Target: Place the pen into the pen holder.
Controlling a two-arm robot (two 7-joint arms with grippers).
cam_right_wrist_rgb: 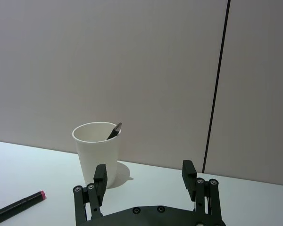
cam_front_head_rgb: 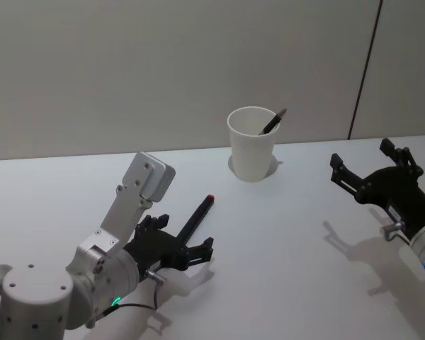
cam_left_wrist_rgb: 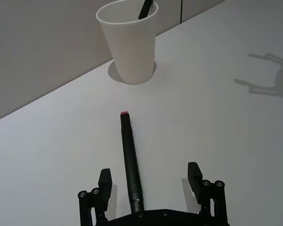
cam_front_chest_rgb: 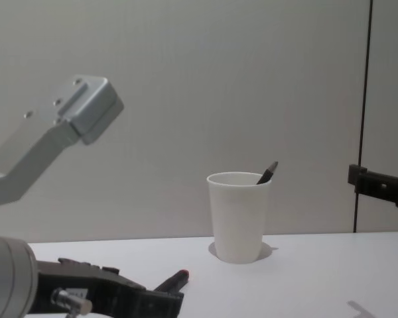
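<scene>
Pen (cam_front_head_rgb: pixel 197 219) flat on surface (cam_front_head_rgb: pixel 290 269) short of cup (cam_front_head_rgb: pixel 252 152), red tip toward cup, between spread fingers of left end effector (cam_front_head_rgb: pixel 184 232). Close on mid-barrel, lift above cup rim, drop tip-down. Right end effector (cam_front_head_rgb: pixel 361 157) spread, idle right of cup.

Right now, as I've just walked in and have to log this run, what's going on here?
The left gripper is low over the table, jaws open on either side of a black, red-tipped pen that lies there, not yet gripped. The white cup stands farther back with a second pen leaning inside it. The right gripper hovers open off to the right, holding nothing.
</scene>
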